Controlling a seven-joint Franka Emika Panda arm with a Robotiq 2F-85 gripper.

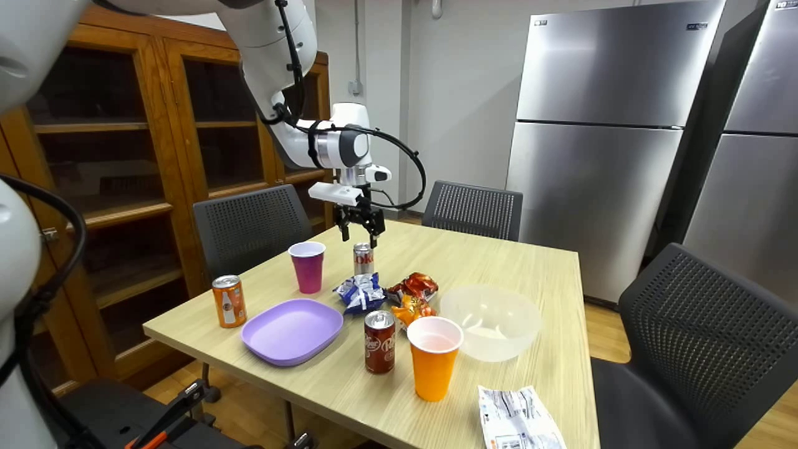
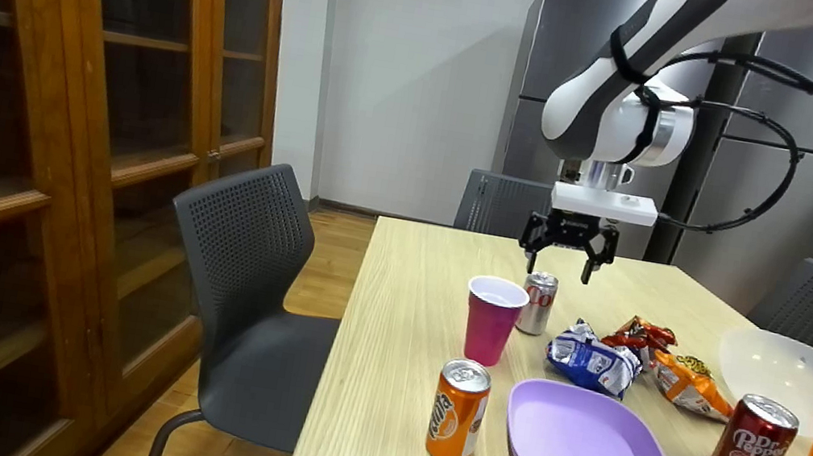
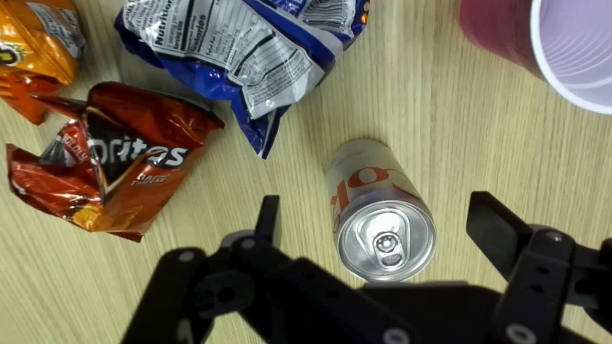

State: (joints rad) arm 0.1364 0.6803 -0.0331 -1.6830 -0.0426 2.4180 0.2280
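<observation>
My gripper [image 1: 359,241] is open and empty, pointing down over a silver Coke can [image 1: 363,262] that stands upright on the table. In the wrist view the can [image 3: 368,177] shows between the two fingers [image 3: 375,212], with gaps on both sides. In an exterior view the fingertips [image 2: 558,274] are about level with the top of the can [image 2: 538,306] or a little above it. A magenta cup [image 2: 493,327] stands close beside the can. A blue chip bag [image 2: 592,359] and a red Doritos bag [image 3: 138,157] lie near it.
An orange chip bag [image 2: 688,383], translucent bowl [image 1: 489,324], Dr Pepper can [image 1: 379,343], orange cup [image 1: 434,368], purple plate [image 1: 292,330], orange Fanta can [image 1: 229,301] and silver wrapper [image 1: 519,419] are on the table. Chairs [image 1: 472,209] surround it. A wooden cabinet [image 2: 155,221] stands alongside.
</observation>
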